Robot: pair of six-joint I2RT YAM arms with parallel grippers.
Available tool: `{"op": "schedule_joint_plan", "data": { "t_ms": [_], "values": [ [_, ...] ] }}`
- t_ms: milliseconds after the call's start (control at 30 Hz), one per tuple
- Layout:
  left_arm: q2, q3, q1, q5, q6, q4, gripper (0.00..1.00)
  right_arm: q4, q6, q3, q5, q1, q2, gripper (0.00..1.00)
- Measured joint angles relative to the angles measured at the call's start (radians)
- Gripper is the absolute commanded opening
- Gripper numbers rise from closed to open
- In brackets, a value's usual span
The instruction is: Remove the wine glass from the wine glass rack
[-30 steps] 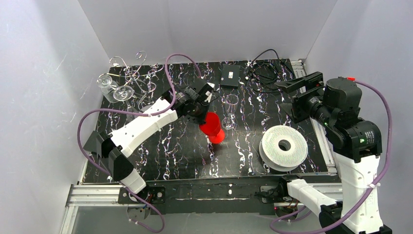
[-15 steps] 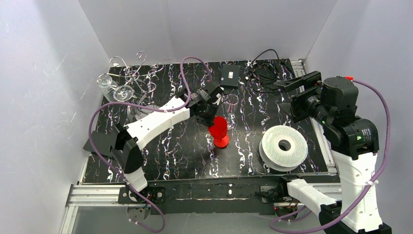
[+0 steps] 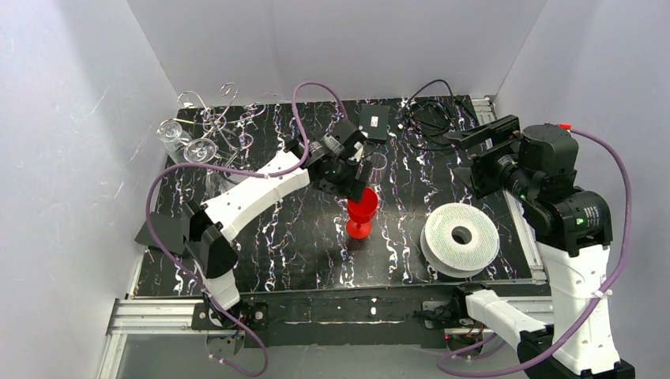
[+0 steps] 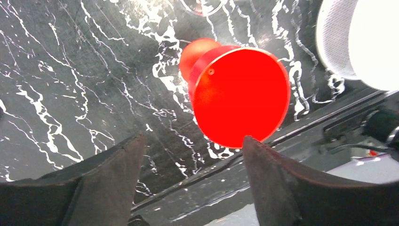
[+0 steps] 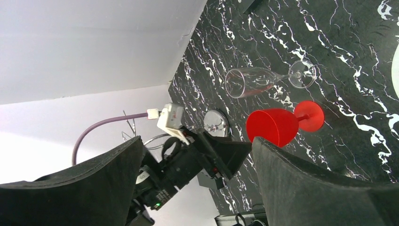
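The red wine glass (image 3: 362, 212) stands upright on the black marbled table, seen from above in the left wrist view (image 4: 240, 96) and side-on in the right wrist view (image 5: 277, 125). My left gripper (image 3: 357, 175) hovers just over its rim, open (image 4: 193, 140), with nothing between the fingers. The wine glass rack (image 3: 215, 117), thin silver wire, stands at the far left corner with two clear glasses (image 3: 190, 146) hanging on it. My right gripper (image 3: 468, 154) is raised at the right, open (image 5: 197, 141) and empty.
A clear wine glass (image 3: 376, 170) stands just behind the red one. A white ridged spool (image 3: 461, 237) lies at the near right. A black box (image 3: 373, 122) and a tangle of black cables (image 3: 430, 114) sit at the back.
My left arm carried the red glass to the right and set it upright on the table. Its jaws then opened and let go. The right arm barely moved.
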Motion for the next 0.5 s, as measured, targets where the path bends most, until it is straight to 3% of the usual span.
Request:
{"op": "schedule_joint_plan", "data": {
  "t_ms": [167,500],
  "values": [
    [0.039,0.182,0.0,0.009,0.006,-0.082,0.98,0.0,-0.006,0.0,0.005,0.0,0.0,0.94],
    [0.03,0.577,0.0,-0.116,0.068,-0.338,0.98,0.0,-0.033,0.006,0.005,0.0,0.013,0.94]
  ]
}}
